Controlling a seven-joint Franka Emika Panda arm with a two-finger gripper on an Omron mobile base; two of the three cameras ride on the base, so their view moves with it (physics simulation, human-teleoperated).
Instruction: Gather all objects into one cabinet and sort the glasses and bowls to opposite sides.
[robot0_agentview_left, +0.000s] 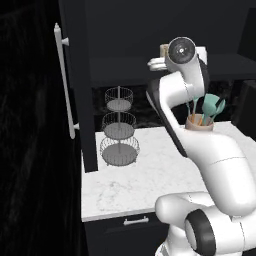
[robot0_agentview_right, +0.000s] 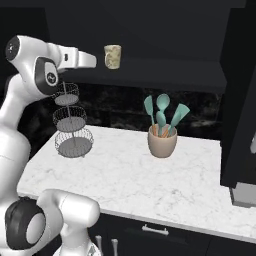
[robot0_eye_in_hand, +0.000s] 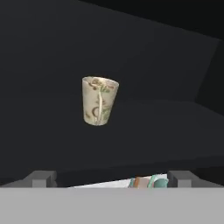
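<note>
Tumbler (robot0_eye_in_hand: 99, 100): upright on dark cabinet shelf (robot0_agentview_right: 165, 67), tapered, mottled tan, handleless.
Claw (robot0_eye_in_hand: 111, 178): spread wide, empty, facing tumbler, apart from it.
Path: open air between claw and tumbler.
Bench (robot0_agentview_right: 130, 175): white marbled stone.
Crock (robot0_agentview_right: 162, 141): beige, smooth, rounded, with teal utensils.
Basket stand (robot0_agentview_right: 72, 122): three wire tiers, left on bench.
Cabinet door (robot0_agentview_left: 75, 75): matte black, swung open, silver bar handle (robot0_agentview_left: 65, 80).

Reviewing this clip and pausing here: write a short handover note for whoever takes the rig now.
Hand: open, holding nothing, raised to shelf height and pointed at the tumbler.
Tumbler: upright on the dark shelf of the open cabinet, not touched.
Counter: utensil crock and wire basket stand, neither part of the job.
Done: nothing that can be judged from here.
Left: glasses and bowls to be gathered and sorted.
</note>
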